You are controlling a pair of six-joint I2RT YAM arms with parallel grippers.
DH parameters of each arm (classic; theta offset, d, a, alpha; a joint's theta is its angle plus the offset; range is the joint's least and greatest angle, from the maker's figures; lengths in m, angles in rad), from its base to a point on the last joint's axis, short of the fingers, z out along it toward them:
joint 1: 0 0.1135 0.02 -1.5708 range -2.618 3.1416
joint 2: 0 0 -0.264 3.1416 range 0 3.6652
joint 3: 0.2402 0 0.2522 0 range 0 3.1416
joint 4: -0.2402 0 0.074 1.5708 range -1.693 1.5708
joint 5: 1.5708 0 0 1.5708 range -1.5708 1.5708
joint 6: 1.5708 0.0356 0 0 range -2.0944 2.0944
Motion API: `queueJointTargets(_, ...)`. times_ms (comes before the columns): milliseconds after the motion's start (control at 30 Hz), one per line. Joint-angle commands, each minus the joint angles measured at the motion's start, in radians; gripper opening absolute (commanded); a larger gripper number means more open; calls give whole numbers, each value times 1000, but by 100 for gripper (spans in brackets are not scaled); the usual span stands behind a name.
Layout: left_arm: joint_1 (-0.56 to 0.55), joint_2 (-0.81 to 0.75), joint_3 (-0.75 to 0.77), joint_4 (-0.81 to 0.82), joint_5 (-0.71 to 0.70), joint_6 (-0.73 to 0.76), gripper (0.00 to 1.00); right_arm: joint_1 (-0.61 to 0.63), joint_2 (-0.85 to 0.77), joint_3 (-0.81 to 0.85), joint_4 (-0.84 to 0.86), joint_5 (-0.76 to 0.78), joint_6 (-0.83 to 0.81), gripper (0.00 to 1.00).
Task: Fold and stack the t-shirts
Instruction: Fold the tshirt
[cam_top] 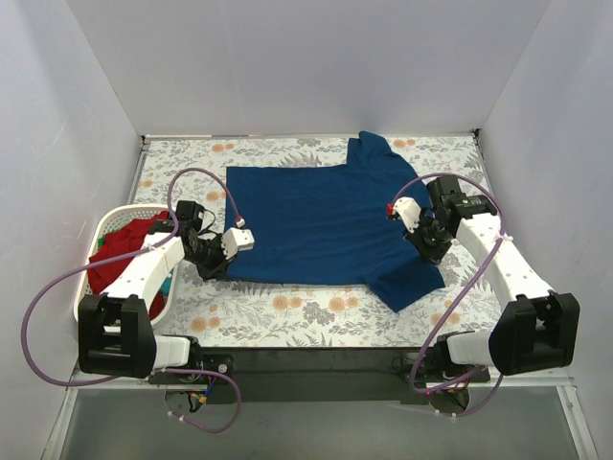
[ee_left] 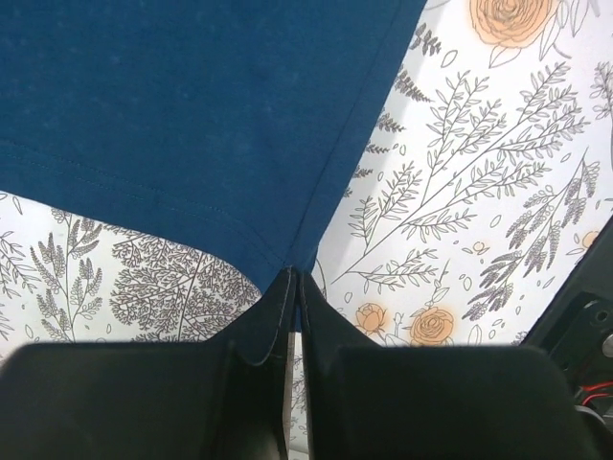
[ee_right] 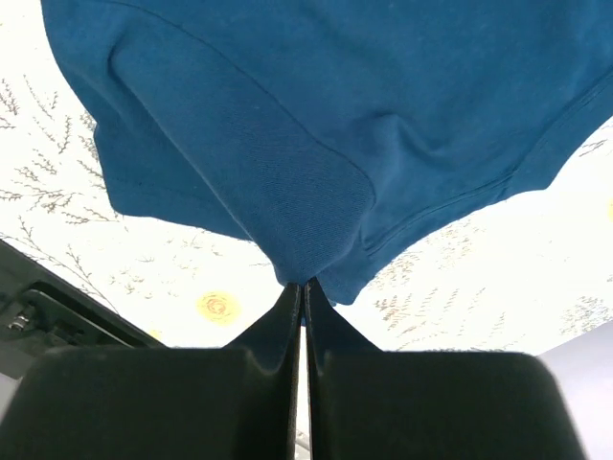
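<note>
A large navy blue t-shirt [cam_top: 321,222] lies spread on the floral table cover, plain side up. My left gripper [cam_top: 227,261] is shut on its near left hem corner [ee_left: 287,257]. My right gripper [cam_top: 421,240] is shut on a fold of the shirt by its right sleeve [ee_right: 306,251] and holds it a little above the cover. A red t-shirt [cam_top: 124,249] lies in the basket at the left. A bit of teal cloth [cam_top: 169,285] shows beside the red one.
A white slatted laundry basket [cam_top: 93,251] stands at the table's left edge, beside my left arm. The floral table cover [cam_top: 287,311] shows in front of the shirt. White walls close in the back and both sides.
</note>
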Motion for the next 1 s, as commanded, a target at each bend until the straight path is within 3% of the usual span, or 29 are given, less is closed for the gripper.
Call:
queueJointTargets(0,14,14,51,-2,58,-34,0,-19,39,82,-28,-16,-37,1)
queueJointTargets(967,96,405,414,70,107,-140,0,-125,519,551,-152,-82,-52,1)
